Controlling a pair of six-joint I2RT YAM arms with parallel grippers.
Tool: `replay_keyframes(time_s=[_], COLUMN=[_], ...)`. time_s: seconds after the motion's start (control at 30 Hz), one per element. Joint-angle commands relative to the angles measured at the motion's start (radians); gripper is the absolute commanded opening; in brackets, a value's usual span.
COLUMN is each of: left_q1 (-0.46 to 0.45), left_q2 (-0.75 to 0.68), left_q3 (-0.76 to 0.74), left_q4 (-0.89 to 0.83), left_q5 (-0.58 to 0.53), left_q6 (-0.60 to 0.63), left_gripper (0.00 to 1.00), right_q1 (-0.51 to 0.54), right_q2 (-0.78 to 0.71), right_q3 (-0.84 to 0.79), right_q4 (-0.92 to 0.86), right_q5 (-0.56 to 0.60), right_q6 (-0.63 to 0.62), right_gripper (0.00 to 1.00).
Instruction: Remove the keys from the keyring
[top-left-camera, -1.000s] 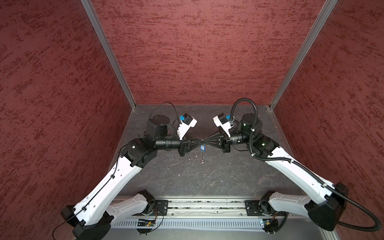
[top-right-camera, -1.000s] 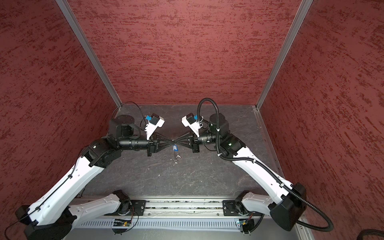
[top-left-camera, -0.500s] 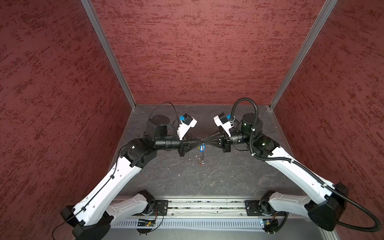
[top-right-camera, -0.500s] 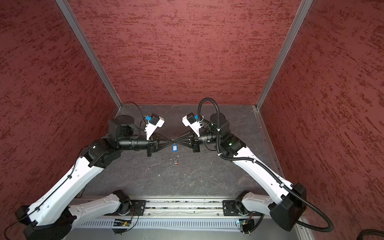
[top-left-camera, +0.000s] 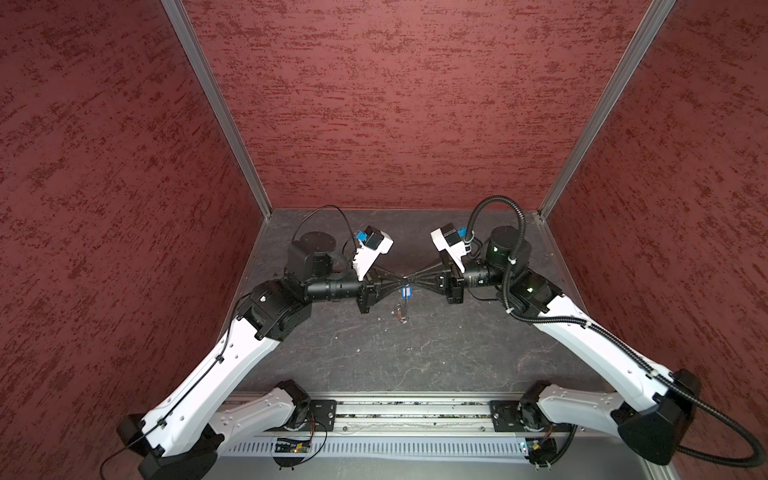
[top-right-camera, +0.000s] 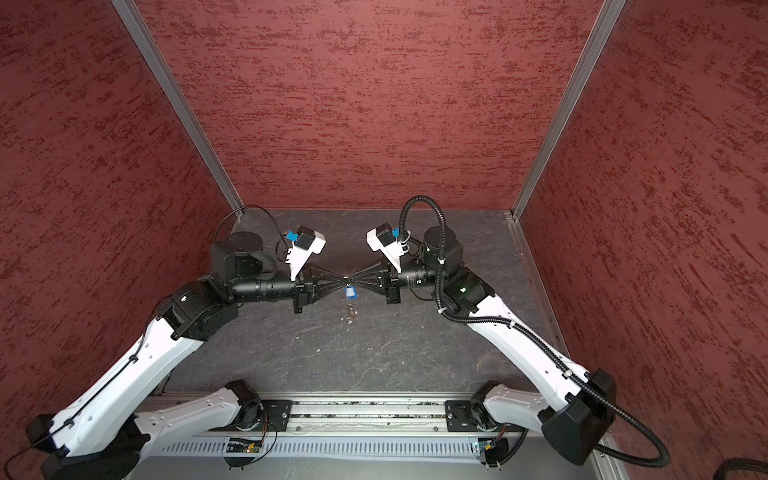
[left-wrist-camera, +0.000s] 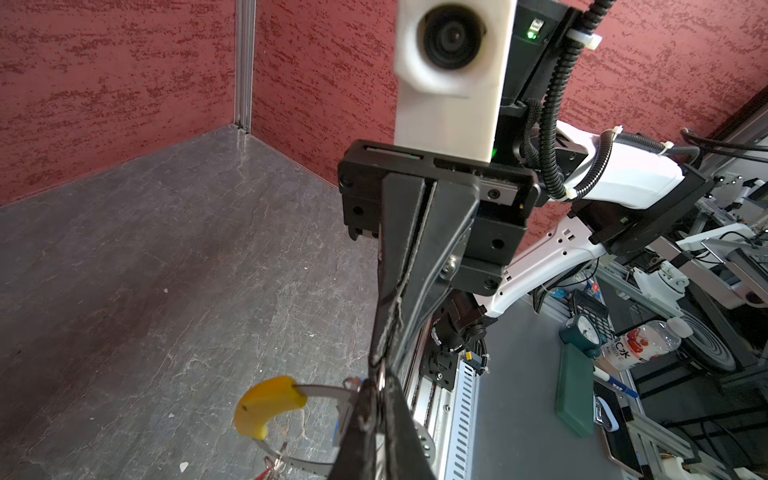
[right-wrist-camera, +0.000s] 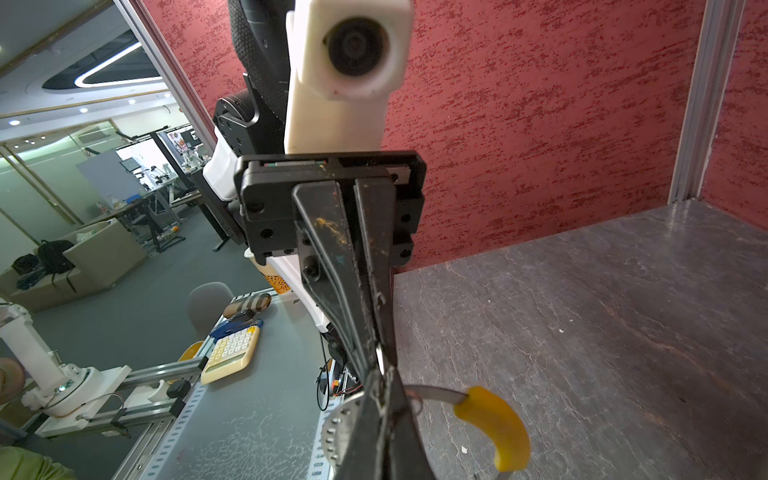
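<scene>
Left hand (top-left-camera: 401, 279) is pointing in level from the left, tips barely parted around a small ring (right-wrist-camera: 379, 353), grip unclear. Keyring (left-wrist-camera: 266, 406) is hanging under the meeting tips above the bench (top-left-camera: 436, 353), long axis pointing down, blue tag (top-left-camera: 406, 292) near the top. Right hand (top-left-camera: 412, 277) is clamping fully closed on it.

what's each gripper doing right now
left gripper: cannot tell, jaws narrow at the keyring
right gripper: closed on the keyring
</scene>
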Motion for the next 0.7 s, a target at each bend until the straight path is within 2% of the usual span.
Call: replay_keyframes(time_s=[0.0, 0.23, 0.37, 0.47, 0.67], left_q1=[-0.008, -0.008, -0.003, -0.001, 0.007], left_q2=[-0.004, -0.014, -0.024, -0.046, -0.044], left_q3=[0.015, 0.031, 0.036, 0.035, 0.033], left_q4=[0.023, -0.010, -0.026, -0.020, -0.014], left_q5=[-0.005, -0.026, -0.074, -0.104, -0.034], left_q6=[0.011, 0.024, 0.030, 0.031, 0.035], left_gripper=[0.26, 0.26, 0.26, 0.30, 0.30], right_q1=[0.003, 0.004, 0.004, 0.004, 0.004], right_q2=[-0.017, -0.022, -0.023, -0.024, -0.023], right_q3=[0.021, 0.012, 0.010, 0.009, 0.010], right_q4=[0.015, 0.016, 0.016, 0.016, 0.021], right_q5=[0.016, 0.021, 0.028, 0.029, 0.024], right_q6=[-0.009, -0.010, -0.009, -0.010, -0.009], right_gripper=[0.00, 0.00, 0.00, 0.00, 0.00])
